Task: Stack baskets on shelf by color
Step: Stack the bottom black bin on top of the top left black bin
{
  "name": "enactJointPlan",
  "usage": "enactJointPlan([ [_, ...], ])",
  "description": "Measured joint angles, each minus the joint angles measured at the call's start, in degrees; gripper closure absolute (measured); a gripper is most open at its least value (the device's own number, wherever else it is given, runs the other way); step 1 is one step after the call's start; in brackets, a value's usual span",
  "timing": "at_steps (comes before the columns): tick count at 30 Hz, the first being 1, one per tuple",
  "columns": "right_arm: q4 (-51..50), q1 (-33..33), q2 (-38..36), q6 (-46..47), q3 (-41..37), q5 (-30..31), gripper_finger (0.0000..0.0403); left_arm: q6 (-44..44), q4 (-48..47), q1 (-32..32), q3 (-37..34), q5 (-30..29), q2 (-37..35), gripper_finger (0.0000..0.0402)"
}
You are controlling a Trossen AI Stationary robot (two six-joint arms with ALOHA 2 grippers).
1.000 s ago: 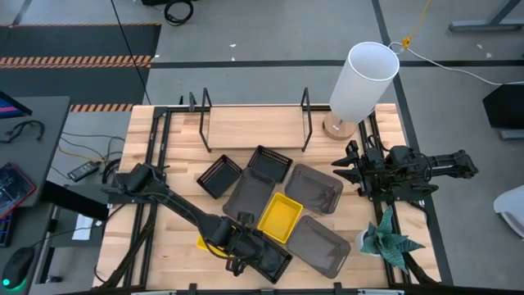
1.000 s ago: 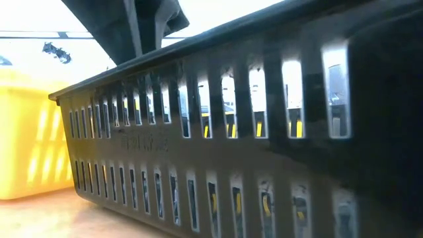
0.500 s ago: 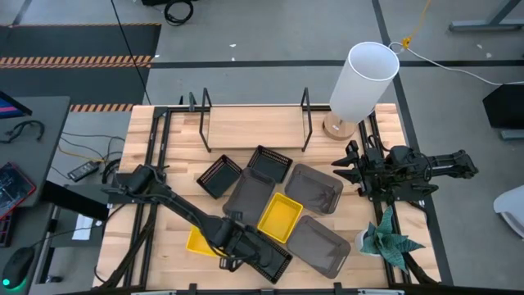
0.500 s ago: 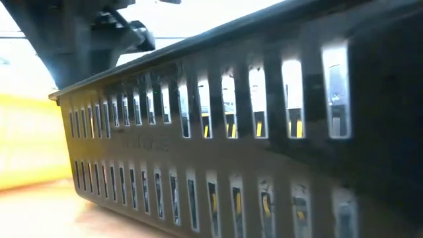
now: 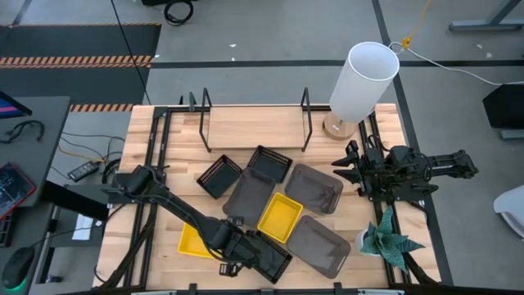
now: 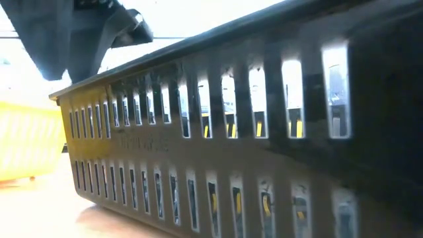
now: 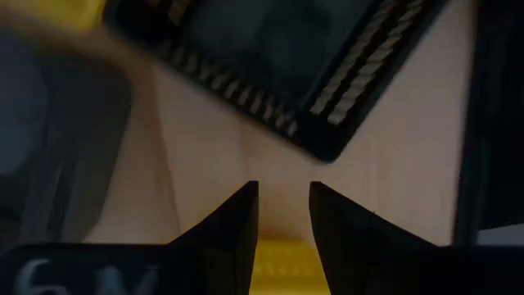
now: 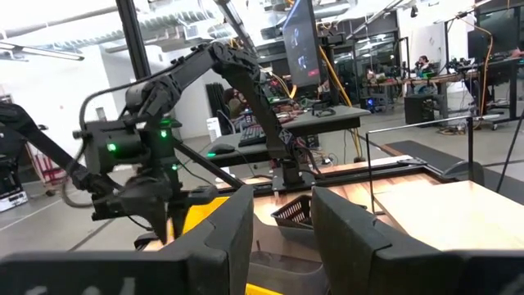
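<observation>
Since 1.0 s ago, we see the yellow basket (image 5: 193, 241) drawn leftward from under the arm, its edge visible between the narrowly parted fingers (image 7: 233, 225) of the left gripper (image 5: 227, 249); only the left wrist view shows this. Beside it lies a black mesh basket (image 5: 273, 260), filling the low view. Farther, 3 grey baskets (image 5: 316, 245), 1 more yellow and 2 black. Right gripper (image 5: 347, 173) waits, slightly open, empty. Farthest, the shelf (image 5: 254, 125).
</observation>
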Motion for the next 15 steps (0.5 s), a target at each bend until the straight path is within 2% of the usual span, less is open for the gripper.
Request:
enactJointPlan([
  [7,0.0,0.0,0.0,0.0,0.0,0.0,0.0273,6.0,1.1,-0.1,6.2,-2.8,0.0,0.0285],
  [15,0.0,0.0,0.0,0.0,0.0,0.0,0.0273,19.7,4.2,-2.6,6.5,-11.1,1.7,0.0284],
])
